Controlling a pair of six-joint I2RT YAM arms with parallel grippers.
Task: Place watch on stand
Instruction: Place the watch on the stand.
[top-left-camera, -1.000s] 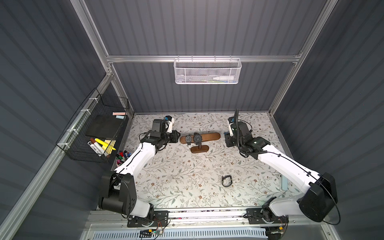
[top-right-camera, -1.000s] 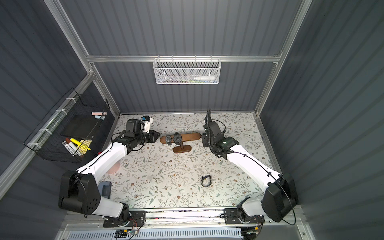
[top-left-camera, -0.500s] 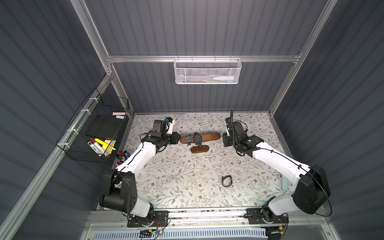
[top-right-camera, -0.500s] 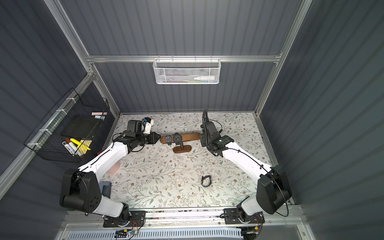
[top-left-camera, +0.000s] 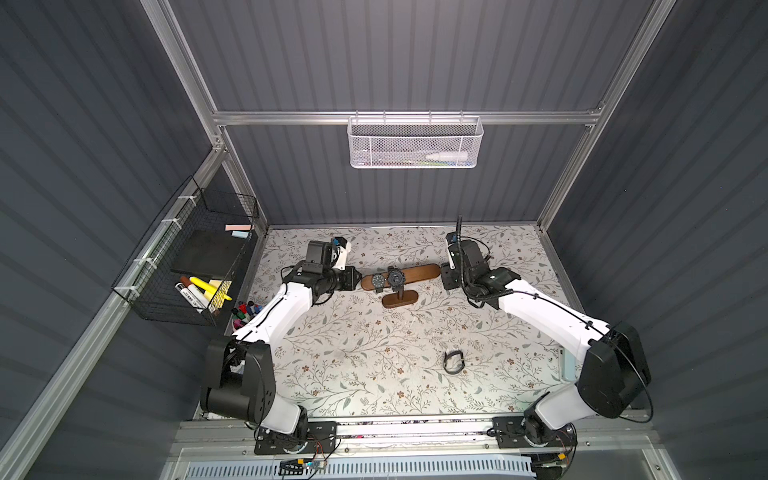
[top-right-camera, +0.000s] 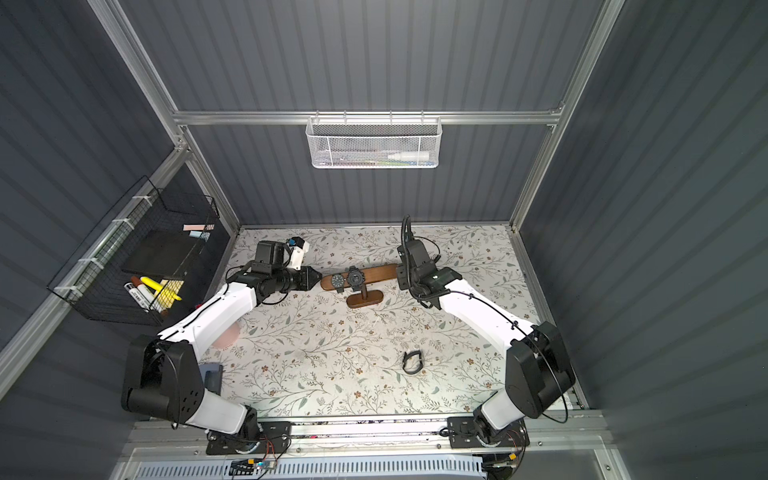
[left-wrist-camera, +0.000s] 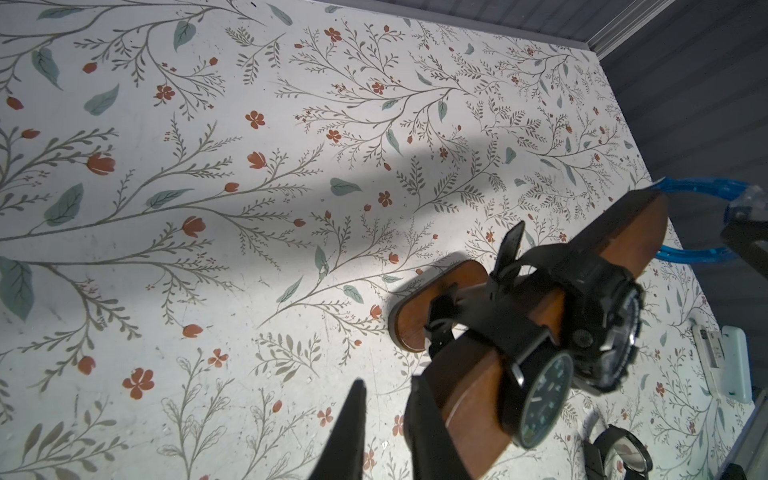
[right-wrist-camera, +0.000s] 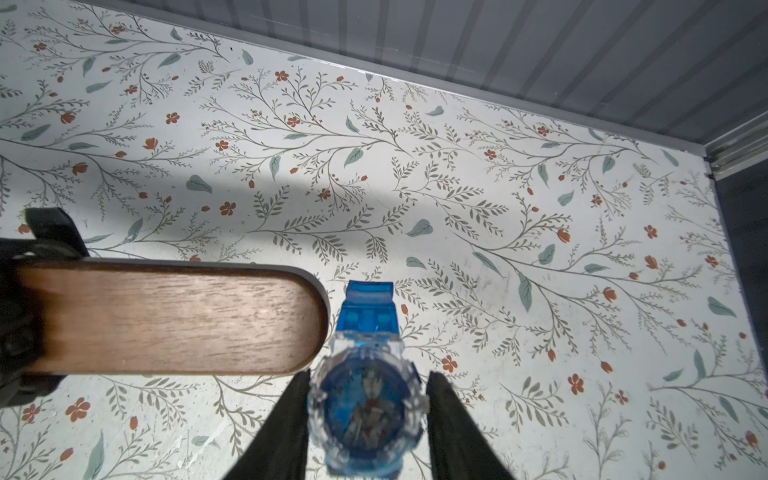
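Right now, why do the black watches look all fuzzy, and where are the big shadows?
In the left wrist view the two black watches sit close to the lens and blur, and a wide grey shadow crosses the table; in the right wrist view the blue watch looks soft while the stand shows clear wood grain; in both top views everything is small but sharp.

Blue watch (right-wrist-camera: 368, 405) beside upright brown stand (right-wrist-camera: 166, 318)
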